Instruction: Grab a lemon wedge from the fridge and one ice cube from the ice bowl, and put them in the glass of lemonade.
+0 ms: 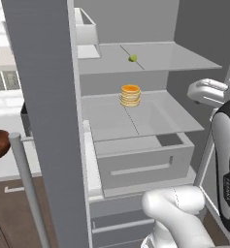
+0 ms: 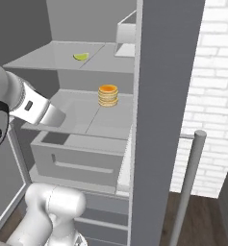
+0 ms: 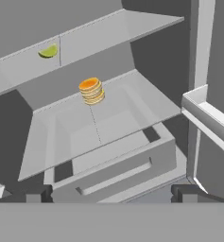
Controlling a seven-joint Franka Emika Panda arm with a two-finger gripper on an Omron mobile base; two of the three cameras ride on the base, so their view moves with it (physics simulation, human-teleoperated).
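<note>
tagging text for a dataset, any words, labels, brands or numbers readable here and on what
None can be read.
Robot arm: small pale marking on its dark cover, too blurred to read.
Fridge, lemon wedge, pancake stack: no lettering.

A stack of pancakes [image 1: 130,95] with an orange top sits on a glass shelf; a white brick wall [image 2: 207,96] stands to the right; dark wood floor [image 2: 202,221] lies below it.
</note>
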